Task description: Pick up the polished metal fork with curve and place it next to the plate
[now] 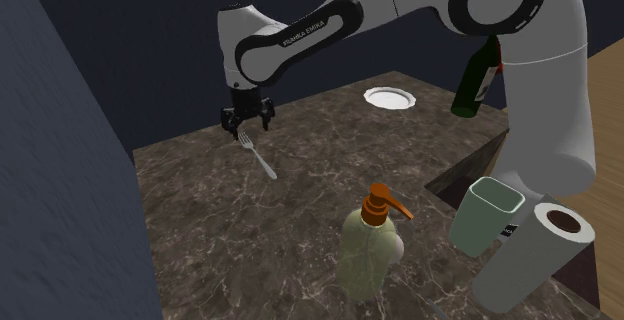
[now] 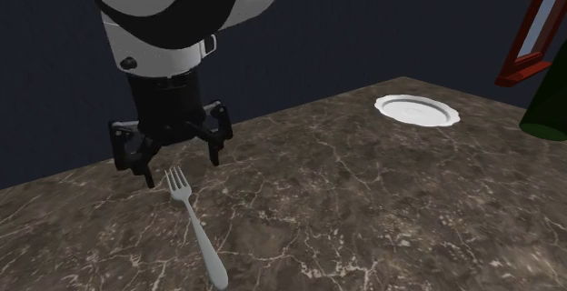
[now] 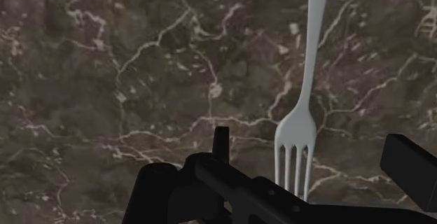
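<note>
- Nothing of the task is done yet: the fork (image 2: 195, 230) lies flat on the dark marbled counter (image 2: 363, 207), neither gripped nor lifted.
- Its tines sit just below my gripper (image 2: 182, 162), roughly between my fingers, and its handle runs out away from me.
- My jaws stand apart and touch nothing.
- The plate (image 2: 416, 110) sits well apart from me across the counter, with bare counter around it.
- Left to do, as I judge it: come down, close on the fork, lift it, carry it over and set it beside the plate.
- My arm reaches out from the stand with the wrist bent so that my hand points straight down, hovering above the fork's head.
- The neck may give me a surer hold than the tines.
</note>
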Available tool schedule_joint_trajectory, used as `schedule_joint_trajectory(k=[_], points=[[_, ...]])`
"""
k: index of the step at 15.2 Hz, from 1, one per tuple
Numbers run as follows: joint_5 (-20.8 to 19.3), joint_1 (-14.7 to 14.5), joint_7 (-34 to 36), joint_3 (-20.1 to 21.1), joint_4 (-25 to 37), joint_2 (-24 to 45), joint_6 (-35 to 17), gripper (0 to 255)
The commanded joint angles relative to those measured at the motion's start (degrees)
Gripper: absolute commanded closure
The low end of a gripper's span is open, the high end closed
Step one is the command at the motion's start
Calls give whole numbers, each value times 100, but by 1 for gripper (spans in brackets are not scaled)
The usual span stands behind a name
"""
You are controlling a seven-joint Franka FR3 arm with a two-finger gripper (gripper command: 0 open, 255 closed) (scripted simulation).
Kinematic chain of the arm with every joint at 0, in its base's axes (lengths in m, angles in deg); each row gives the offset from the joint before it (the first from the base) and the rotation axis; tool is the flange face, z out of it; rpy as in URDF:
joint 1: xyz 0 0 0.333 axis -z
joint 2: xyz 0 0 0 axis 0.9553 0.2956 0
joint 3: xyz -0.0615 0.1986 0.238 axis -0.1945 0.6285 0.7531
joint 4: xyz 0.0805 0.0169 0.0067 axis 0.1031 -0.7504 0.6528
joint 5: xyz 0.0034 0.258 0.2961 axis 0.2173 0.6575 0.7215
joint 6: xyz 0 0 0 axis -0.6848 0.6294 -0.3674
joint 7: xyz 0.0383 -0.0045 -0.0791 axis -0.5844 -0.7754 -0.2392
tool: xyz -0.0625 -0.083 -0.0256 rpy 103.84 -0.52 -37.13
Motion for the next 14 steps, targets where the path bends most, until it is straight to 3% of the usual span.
schedule_joint_trajectory(k=[1, 8, 14], points=[[-81, -84, 99, -39, 294, 286, -5, 0], [-159, -106, 146, -89, 164, 534, -376, 0], [-159, -107, 146, -89, 166, 535, -376, 0]])
